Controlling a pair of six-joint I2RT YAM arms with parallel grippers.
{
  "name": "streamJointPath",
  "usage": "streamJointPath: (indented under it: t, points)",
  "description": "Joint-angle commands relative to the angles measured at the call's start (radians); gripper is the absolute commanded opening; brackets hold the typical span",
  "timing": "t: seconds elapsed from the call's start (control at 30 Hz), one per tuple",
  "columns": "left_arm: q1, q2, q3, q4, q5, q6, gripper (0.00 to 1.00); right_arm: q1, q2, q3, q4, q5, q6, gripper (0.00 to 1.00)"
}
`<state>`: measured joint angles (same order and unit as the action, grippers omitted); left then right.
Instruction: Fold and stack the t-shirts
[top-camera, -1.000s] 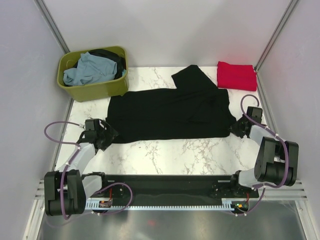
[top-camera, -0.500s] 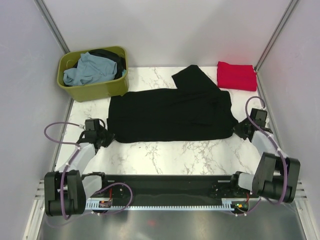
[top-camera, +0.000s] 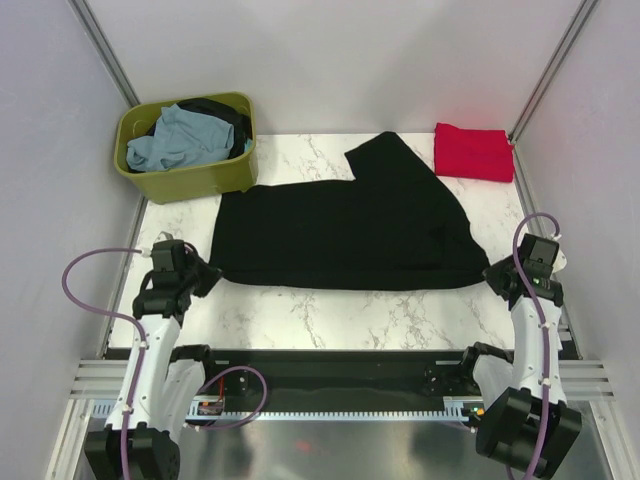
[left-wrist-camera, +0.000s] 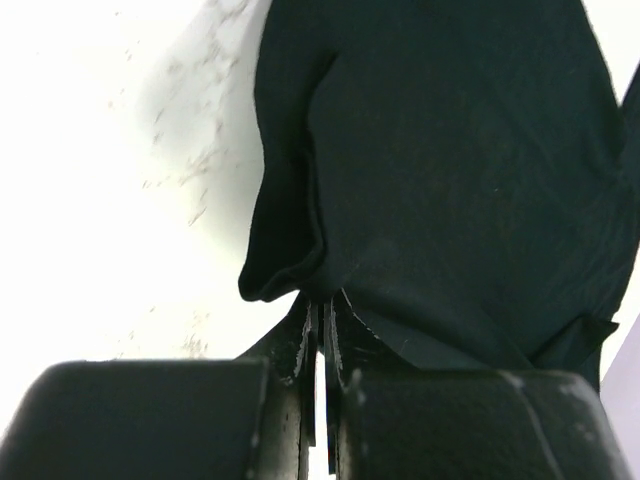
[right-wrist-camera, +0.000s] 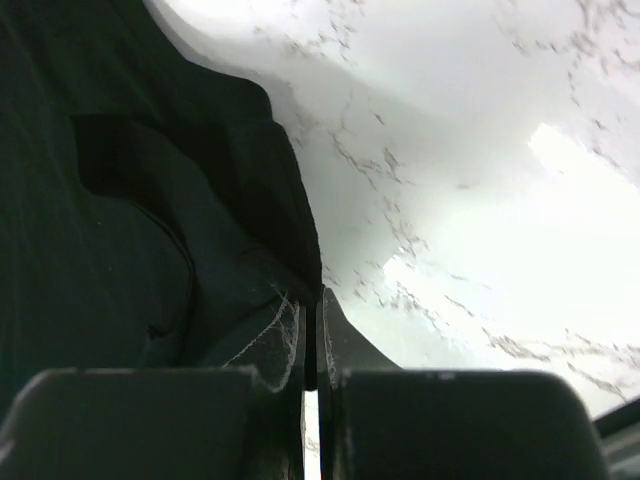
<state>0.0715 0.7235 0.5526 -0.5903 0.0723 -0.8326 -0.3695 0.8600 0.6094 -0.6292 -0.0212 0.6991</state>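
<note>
Cloth: black t-shirt (top-camera: 345, 225), limp | left gripper (top-camera: 204, 272): clamped on hem corner, right gripper (top-camera: 492, 277): clamped on collar end

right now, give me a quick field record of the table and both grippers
black t-shirt: spread over the marble table
left gripper: shut on its near left corner
right gripper: shut on its near right corner
red t-shirt: folded, far right corner
tub: far left, holds blue-grey shirt and dark cloth
</note>
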Motion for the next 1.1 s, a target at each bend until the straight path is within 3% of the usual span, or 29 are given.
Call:
streamJointPath:
  t: [0.0,0.07,0.1,0.13,0.23,0.3,0.43,0.57,0.63,0.7,0.8,1.07]
  points:
    - [0.004,-0.045,0.026,-0.095,-0.002,-0.013,0.02,-0.038,-0.042,-0.002,-0.073,-0.003,-0.016,0.03]
    - [0.004,-0.065,0.044,-0.143,0.009,-0.025,0.06,-0.048,-0.064,-0.002,-0.11,-0.008,-0.018,0.09]
    - [0.005,-0.073,0.05,-0.152,0.017,-0.025,0.08,-0.052,-0.076,-0.003,-0.116,-0.009,-0.019,0.18]
    - [0.005,-0.094,0.067,-0.169,0.029,-0.023,0.18,-0.055,-0.088,-0.007,-0.124,-0.01,-0.021,0.47]
    - [0.004,-0.133,0.11,-0.207,0.087,0.015,0.89,-0.057,-0.13,-0.002,-0.136,-0.028,-0.02,0.91]
    - [0.004,-0.139,0.142,-0.224,0.101,0.087,0.99,-0.057,-0.138,0.038,-0.145,-0.026,-0.023,0.94]
    - [0.005,-0.112,0.266,-0.24,0.116,0.225,0.99,-0.057,-0.148,0.122,-0.158,-0.031,-0.035,0.95]
    - [0.004,-0.091,0.314,-0.211,0.083,0.348,0.96,-0.014,-0.095,0.043,0.049,-0.294,-0.052,0.89]
    - [0.004,-0.099,0.288,-0.178,0.037,0.354,0.96,0.094,-0.034,0.038,0.108,-0.263,-0.033,0.88]
    - [0.005,-0.122,0.248,-0.142,0.101,0.365,0.94,0.221,0.01,0.053,0.12,-0.169,-0.026,0.87]
    - [0.004,-0.136,0.245,-0.114,0.103,0.375,0.93,0.311,0.071,0.018,0.166,-0.149,-0.006,0.84]
    - [0.005,-0.154,0.241,-0.114,0.078,0.371,0.92,0.417,0.211,-0.06,0.281,-0.085,0.051,0.79]
